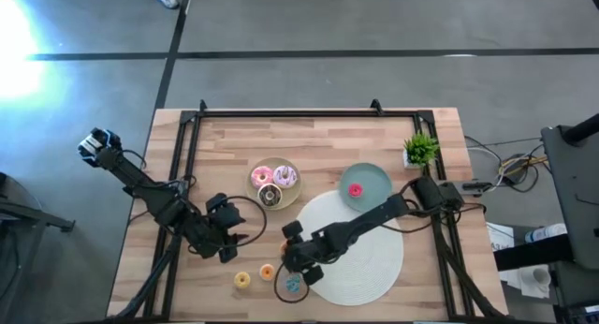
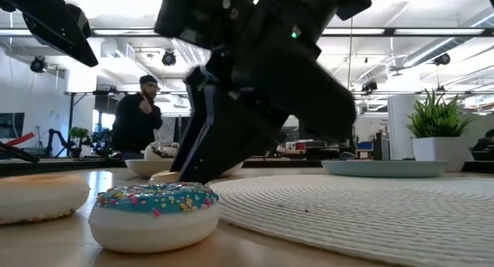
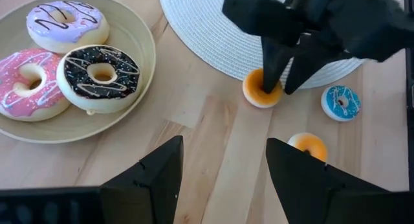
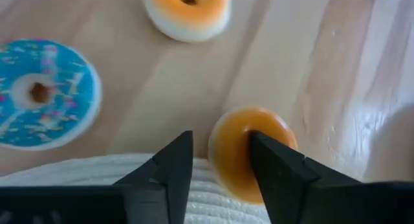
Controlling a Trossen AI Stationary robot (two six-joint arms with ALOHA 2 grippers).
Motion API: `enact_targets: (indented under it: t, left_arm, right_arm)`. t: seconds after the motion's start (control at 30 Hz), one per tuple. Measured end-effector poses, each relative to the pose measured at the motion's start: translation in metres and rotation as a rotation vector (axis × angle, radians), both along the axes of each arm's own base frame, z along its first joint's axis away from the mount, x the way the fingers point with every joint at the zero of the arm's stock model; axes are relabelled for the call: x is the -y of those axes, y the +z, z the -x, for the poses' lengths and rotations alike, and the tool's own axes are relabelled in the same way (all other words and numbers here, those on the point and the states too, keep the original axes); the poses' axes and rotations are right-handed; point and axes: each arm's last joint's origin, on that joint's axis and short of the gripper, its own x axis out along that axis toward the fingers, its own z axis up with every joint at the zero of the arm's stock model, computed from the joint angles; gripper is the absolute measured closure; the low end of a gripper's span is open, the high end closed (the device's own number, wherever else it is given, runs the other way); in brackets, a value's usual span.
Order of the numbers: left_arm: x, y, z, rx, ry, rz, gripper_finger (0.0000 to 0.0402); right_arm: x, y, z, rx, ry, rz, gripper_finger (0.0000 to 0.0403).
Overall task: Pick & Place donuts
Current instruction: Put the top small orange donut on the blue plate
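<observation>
Three mini donuts lie flat on the wood by the white mat's near left edge: orange (image 1: pixel 267 272), yellow (image 1: pixel 241 279) and blue (image 1: pixel 292 285). My right gripper (image 4: pixel 220 143) is open and points down over the orange donut (image 4: pixel 242 160), one finger at its hole and one outside its rim. My left gripper (image 3: pixel 223 179) is open and empty above the table, left of the mini donuts. The pink, purple-white and brown-iced donuts (image 3: pixel 100 75) rest on the beige plate (image 1: pixel 275 184). A red mini donut (image 1: pixel 355 189) lies on the teal plate. My right gripper comes from above, pointing down. One finger (image 4: pixel 272 162) stands over the orange donut's hole. The other finger (image 4: pixel 178 159) stands outside its rim (image 4: pixel 217 153), with a gap showing between them. Whether a finger touches the donut, I cannot tell.
The big white round mat (image 1: pixel 370 258) fills the near right part of the table. The teal plate (image 1: pixel 374 179) and a potted plant (image 1: pixel 420 150) stand at the far right. A person (image 2: pixel 137 116) stands in the room beyond the table.
</observation>
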Motion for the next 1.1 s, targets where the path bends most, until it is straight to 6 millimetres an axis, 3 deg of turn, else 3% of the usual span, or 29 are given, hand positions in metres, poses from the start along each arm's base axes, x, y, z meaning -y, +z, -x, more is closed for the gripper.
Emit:
enact_targets:
  t: [0.33, 0.5, 0.63, 0.73, 0.9, 1.0, 1.1]
  left_arm:
    - [0.000, 0.000, 0.000, 0.002, 0.002, -0.002, 0.0207]
    - [0.000, 0.000, 0.000, 0.015, 0.014, -0.015, 0.0207]
    - [0.002, 0.005, -0.005, 0.099, 0.010, -0.043, 0.0207]
    - [0.005, 0.011, -0.012, 0.187, -0.013, -0.071, 0.0207]
    - [0.012, 0.013, -0.025, 0.280, -0.059, -0.233, 0.0207]
    - [0.016, 0.006, -0.037, 0.292, -0.071, -0.356, 0.0207]
    - [0.018, -0.002, -0.050, 0.302, -0.038, -0.461, 0.0207]
  right_arm:
    - [0.026, 0.003, -0.006, -0.027, -0.234, -0.118, 0.0367]
    - [0.048, 0.032, -0.002, 0.002, -0.467, -0.277, 0.0389]
    - [0.063, 0.053, 0.022, 0.093, -0.730, -0.402, 0.0389]
    - [0.076, 0.062, 0.047, 0.215, -0.940, -0.636, 0.0389]
    - [0.093, 0.067, 0.086, 0.565, -1.229, -1.198, 0.0390]
    - [0.098, 0.063, 0.100, 0.701, -1.296, -1.414, 0.0390]
    - [0.099, 0.068, 0.101, 0.744, -1.295, -1.549, 0.0390]
